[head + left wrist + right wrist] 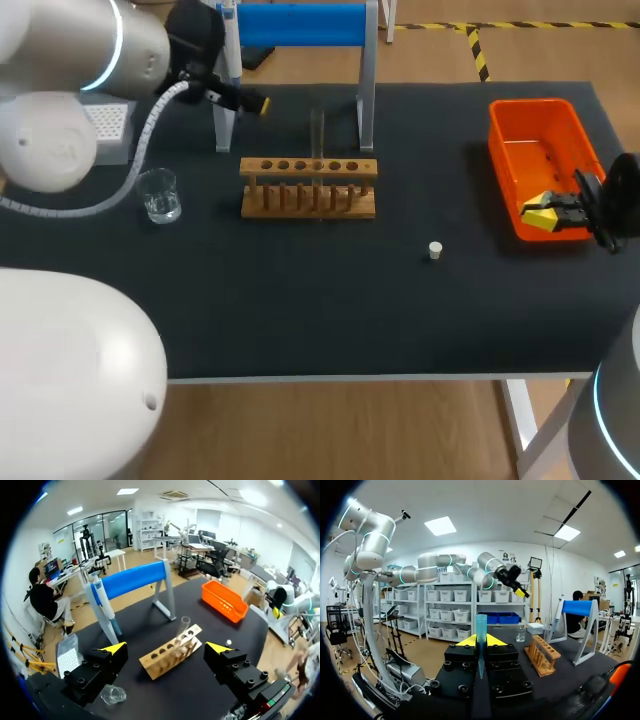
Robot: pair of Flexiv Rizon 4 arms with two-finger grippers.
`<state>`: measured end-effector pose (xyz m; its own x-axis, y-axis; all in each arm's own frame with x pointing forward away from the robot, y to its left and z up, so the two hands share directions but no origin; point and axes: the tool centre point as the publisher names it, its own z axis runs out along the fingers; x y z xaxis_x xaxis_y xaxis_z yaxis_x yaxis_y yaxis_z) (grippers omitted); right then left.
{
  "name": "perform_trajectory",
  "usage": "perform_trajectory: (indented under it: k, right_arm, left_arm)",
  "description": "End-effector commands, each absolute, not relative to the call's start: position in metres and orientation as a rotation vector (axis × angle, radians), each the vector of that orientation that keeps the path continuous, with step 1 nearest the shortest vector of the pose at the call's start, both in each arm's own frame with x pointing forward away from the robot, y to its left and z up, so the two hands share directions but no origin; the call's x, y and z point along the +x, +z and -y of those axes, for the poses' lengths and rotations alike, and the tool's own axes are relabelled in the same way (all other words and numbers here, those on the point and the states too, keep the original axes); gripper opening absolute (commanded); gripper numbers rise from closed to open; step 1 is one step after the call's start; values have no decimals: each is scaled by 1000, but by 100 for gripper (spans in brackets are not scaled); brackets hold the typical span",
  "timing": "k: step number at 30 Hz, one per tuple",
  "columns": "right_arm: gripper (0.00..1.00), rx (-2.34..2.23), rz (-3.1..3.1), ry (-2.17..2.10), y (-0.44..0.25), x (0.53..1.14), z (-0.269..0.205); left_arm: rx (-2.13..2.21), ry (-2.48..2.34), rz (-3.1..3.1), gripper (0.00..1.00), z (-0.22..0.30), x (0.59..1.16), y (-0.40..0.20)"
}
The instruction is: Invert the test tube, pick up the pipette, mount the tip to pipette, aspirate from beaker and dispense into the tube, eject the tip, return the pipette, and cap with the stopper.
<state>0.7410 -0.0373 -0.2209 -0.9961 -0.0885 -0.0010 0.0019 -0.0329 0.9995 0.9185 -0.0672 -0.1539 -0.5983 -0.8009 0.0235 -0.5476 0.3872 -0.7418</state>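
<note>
Blue tip (481, 625) sits pinched in the right gripper (543, 213) over the orange bin (500, 150), likely awaiting mounting, while the left gripper (166, 649) gapes toward the pipette (102, 600)

Bright, even overhead light, soft shadows

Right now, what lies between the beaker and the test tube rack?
Nothing: only bare black mat separates the beaker from the rack, as the head view shows.
</note>
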Motion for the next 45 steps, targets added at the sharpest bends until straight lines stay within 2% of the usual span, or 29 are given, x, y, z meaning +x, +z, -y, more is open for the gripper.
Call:
perform_trajectory:
  k: [1,22,45]
  right_arm:
    - [0,97,2142,-2211,-221,740,38]
    - [0,97,2142,-2211,-221,740,38]
    - [0,97,2142,-2211,-221,740,38]
  left_arm:
    - [-1211,-991,-2250,100,74,930,-157]
    - [-1251,-955,-2231,100,75,932,-157]
    - [-1397,-1007,-1930,100,56,1016,-177]
